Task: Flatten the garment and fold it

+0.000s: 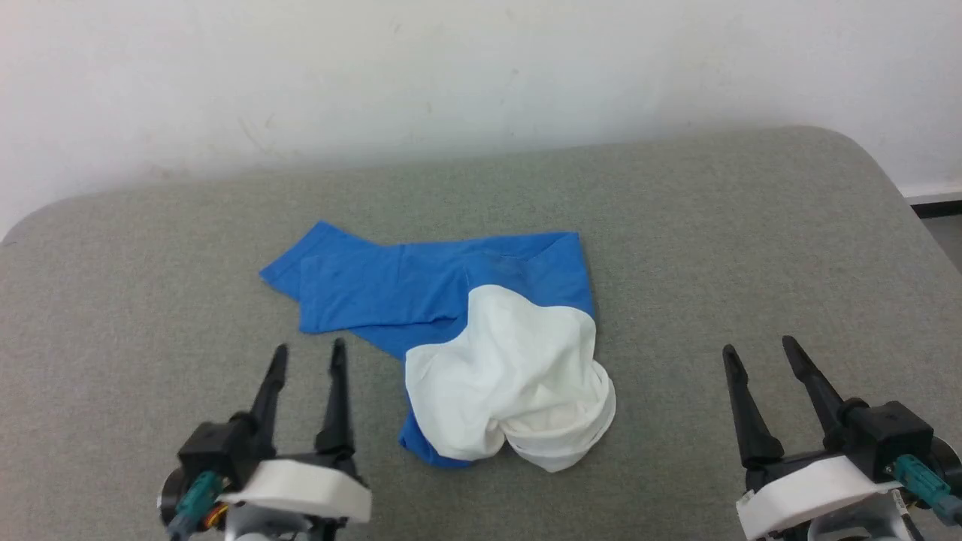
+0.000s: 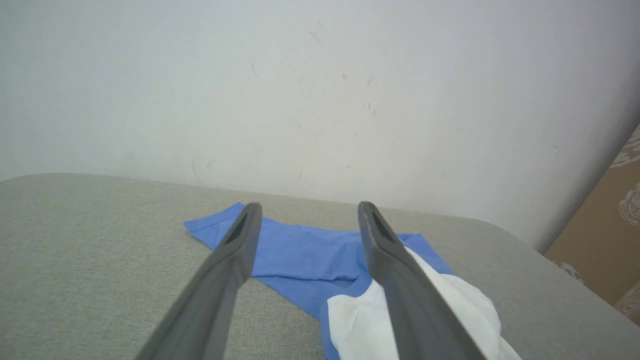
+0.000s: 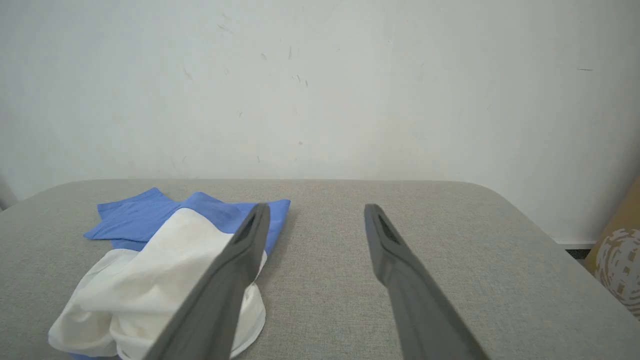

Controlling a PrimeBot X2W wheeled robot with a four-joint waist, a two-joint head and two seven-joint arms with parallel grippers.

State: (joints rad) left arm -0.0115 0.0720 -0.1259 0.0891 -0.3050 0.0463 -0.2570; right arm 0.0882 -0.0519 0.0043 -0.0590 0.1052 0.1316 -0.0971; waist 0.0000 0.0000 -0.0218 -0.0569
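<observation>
Grey table [image 1: 751, 225] w/ crumpled garment [image 1: 481, 338] betw. left claw [image 1: 309, 347] & right claw [image 1: 758, 345], both spread.

The garment [image 1: 466, 346], blue-and-white, lies bunched mid-table, seemingly partly folded.

A plain test room or lab, it seems: a grey cloth-covered table [image 1: 751, 225] with rounded corners stands against a bare white wall [image 1: 451, 75] (scuffed and scratched), and brown cardboard [image 3: 616, 260] shows far right of the right gripper [image 3: 315, 207].
</observation>
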